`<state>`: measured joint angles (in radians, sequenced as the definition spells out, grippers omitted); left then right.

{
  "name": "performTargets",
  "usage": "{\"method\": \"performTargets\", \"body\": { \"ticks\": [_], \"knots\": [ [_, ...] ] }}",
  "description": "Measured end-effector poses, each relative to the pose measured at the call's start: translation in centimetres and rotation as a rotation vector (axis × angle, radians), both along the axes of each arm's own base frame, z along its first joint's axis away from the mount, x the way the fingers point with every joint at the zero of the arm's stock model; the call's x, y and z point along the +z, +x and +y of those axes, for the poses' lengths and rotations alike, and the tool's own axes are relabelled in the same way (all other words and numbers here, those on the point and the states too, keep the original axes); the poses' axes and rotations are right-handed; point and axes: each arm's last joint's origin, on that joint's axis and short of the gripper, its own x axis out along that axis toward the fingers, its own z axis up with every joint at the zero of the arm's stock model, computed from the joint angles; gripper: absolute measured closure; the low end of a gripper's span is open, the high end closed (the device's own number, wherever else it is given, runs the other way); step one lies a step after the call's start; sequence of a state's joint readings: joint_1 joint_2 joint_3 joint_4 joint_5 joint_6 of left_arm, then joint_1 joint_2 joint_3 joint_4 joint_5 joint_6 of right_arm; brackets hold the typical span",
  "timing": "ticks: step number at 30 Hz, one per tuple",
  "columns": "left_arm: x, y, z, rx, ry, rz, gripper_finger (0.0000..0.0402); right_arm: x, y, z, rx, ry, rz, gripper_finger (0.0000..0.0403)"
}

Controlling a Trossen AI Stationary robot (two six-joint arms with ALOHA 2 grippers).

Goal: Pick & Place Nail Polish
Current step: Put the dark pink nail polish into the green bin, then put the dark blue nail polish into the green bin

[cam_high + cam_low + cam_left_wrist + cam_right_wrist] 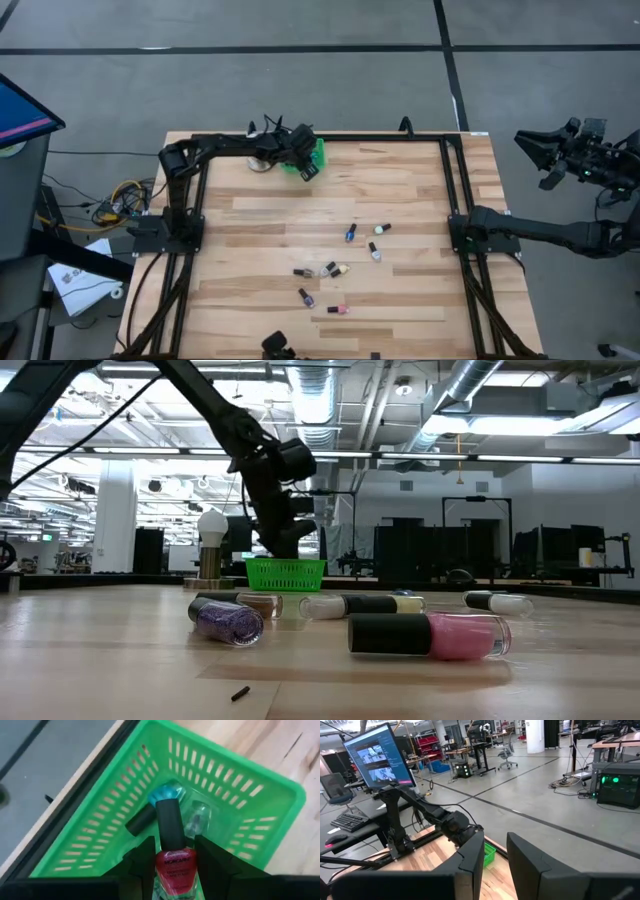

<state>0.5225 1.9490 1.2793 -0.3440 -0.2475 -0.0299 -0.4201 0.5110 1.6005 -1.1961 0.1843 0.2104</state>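
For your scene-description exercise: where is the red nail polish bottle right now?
The red nail polish bottle is held between the left gripper's fingers, directly above the green basket at the table's far edge, left of centre.

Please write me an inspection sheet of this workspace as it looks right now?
Surface: wooden table, bare planks.
Job's things: eight nail polish bottles lying scattered on the table; two more in the green basket.
Clutter: white bulb-shaped thing beside the basket.
Grippers: left gripper over the basket, shut on a red bottle; right gripper off the table's right side, mostly closed, empty.
Cables: loose bundle on the floor at left.
Surroundings: monitor, desks, chairs.
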Motion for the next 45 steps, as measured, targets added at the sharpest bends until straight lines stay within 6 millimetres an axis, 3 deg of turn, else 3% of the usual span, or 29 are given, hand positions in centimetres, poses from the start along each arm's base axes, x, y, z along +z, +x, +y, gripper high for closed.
{"method": "performTargets", "body": {
  "ticks": [8,15,23,31,35,39,45],
  "knots": [
    [-0.2,0.2,0.0,-0.031,-0.003,-0.001,0.0296,0.0,0.0,0.0,-0.001,0.007,-0.005,0.0327],
    [-0.2,0.3,-0.1,-0.036,-0.002,0.000,0.0265,0.0,0.0,0.0,-0.001,0.007,-0.005,0.0327],
    [-0.2,0.3,-0.2,-0.043,-0.011,-0.007,0.0268,0.0,0.0,0.0,-0.001,0.007,-0.005,0.0327],
    [0.2,0.3,-0.3,-0.057,-0.025,-0.026,0.0206,0.0,0.0,0.0,-0.001,0.007,-0.005,0.0327],
    [1.9,0.0,-0.4,-0.070,0.010,-0.057,0.0177,0.0,0.0,0.0,0.000,0.007,-0.005,0.0327],
    [5.1,-0.4,-1.0,-0.112,0.050,-0.141,0.0172,0.0,0.0,0.0,-0.001,0.007,-0.004,0.0327],
    [10.0,0.0,-5.2,-0.267,0.043,-0.330,0.0185,0.0,0.0,0.0,-0.001,0.007,-0.005,0.0327]
  ]
}}
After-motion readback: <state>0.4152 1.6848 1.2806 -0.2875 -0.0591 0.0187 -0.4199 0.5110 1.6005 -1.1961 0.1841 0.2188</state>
